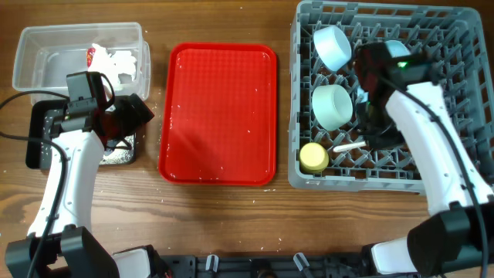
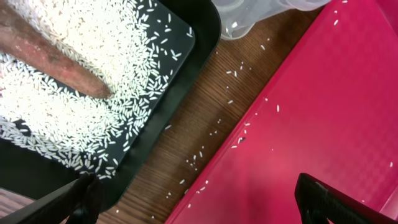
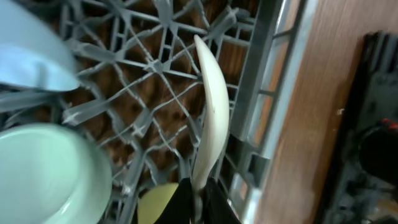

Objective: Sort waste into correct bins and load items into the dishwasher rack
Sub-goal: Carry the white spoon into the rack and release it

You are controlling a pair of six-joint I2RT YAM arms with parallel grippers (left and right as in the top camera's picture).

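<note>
My right gripper [image 3: 199,200] is shut on the white spoon [image 3: 208,118] and holds it inside the grey dishwasher rack [image 1: 305,100], near the front wall. In the rack sit a pale blue bowl [image 1: 333,46], a mint-green bowl [image 1: 332,106] and the yellow cup [image 1: 313,157]. Another pale blue piece [image 1: 398,48] is mostly hidden behind my right arm. My left gripper [image 2: 199,208] is open and empty over the gap between the black tray [image 2: 186,68] and the red tray [image 2: 323,112]. The black tray holds loose rice [image 2: 93,43] and the brown root piece [image 2: 50,59]. The clear tub [image 1: 46,58] holds the wrapper and napkins [image 1: 116,60].
Stray rice grains [image 2: 205,134] lie on the wood between the trays and on the red tray's edge. The red serving tray [image 1: 220,112] fills the middle of the table. The table's front edge and the arm bases run along the bottom.
</note>
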